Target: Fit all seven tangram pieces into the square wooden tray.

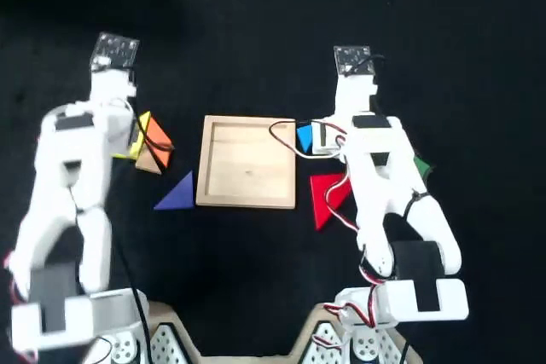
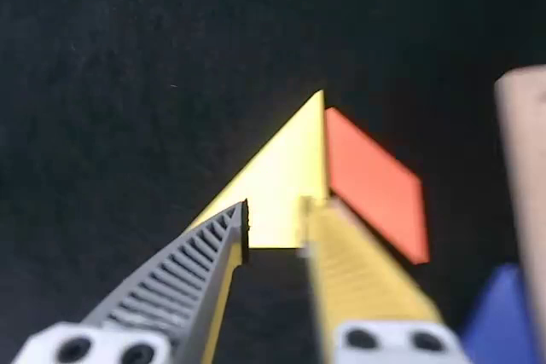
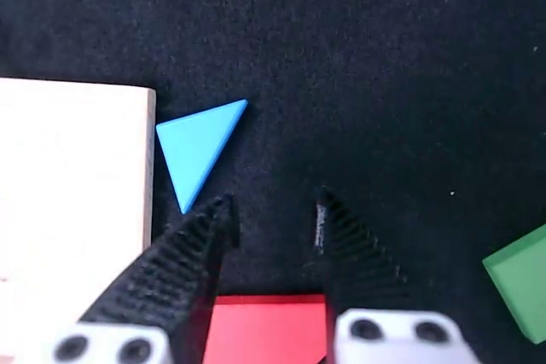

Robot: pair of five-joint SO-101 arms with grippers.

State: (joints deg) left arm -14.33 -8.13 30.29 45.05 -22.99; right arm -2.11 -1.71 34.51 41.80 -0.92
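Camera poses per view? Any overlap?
High view: fixed overhead, looking down at the table; left arm, right arm, wooden tray.
Left wrist view: on left arm, facing down past left gripper at yellow triangle.
Right wrist view: on right arm, facing down past right gripper at blue triangle.
Shared: high and right wrist views both show blue triangle beside wooden tray.

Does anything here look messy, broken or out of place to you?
Nothing looks damaged or spilled. The wooden tray sits empty, with coloured pieces scattered around it. The only untidy spot: the yellow triangle, orange piece and tan piece are bunched together at the left gripper.
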